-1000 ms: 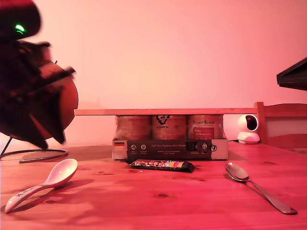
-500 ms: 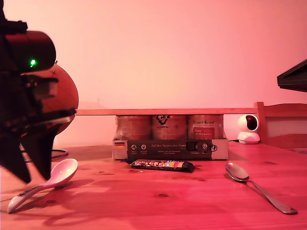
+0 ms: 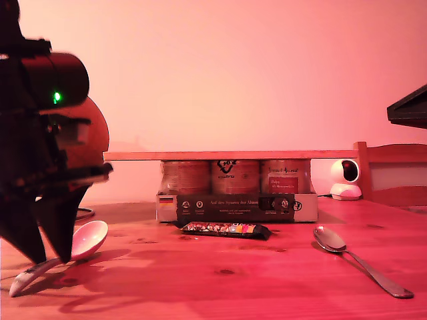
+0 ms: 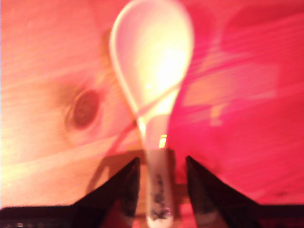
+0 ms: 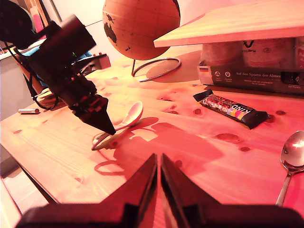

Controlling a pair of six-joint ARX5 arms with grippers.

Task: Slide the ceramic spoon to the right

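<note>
The white ceramic spoon (image 3: 92, 238) lies on the wooden table (image 3: 220, 287) at the exterior view's left, bowl toward the back. In the first wrist view the spoon (image 4: 152, 71) runs between the two dark fingers (image 4: 126, 183), its marked handle in the gap. My first gripper (image 3: 51, 259) is open and stands low over that handle, straddling it; whether the tips touch the table I cannot tell. The second wrist view shows the spoon (image 5: 128, 115) under that gripper (image 5: 107, 127). My second gripper (image 5: 158, 159) is shut on nothing, hovering above the table far from the spoon.
A thin metal spoon (image 3: 353, 257) lies at the exterior view's right. A dark snack bar (image 3: 225, 230) sits mid-table before a box of jars (image 3: 237, 208) topped by a wooden board (image 3: 230, 155). A globe (image 3: 93, 133) stands behind my first arm; a white camera (image 3: 345, 179) is back right.
My first gripper has come down from a raised, blurred pose to just over the spoon's handle, fingers either side of it. The spoon has barely shifted.
</note>
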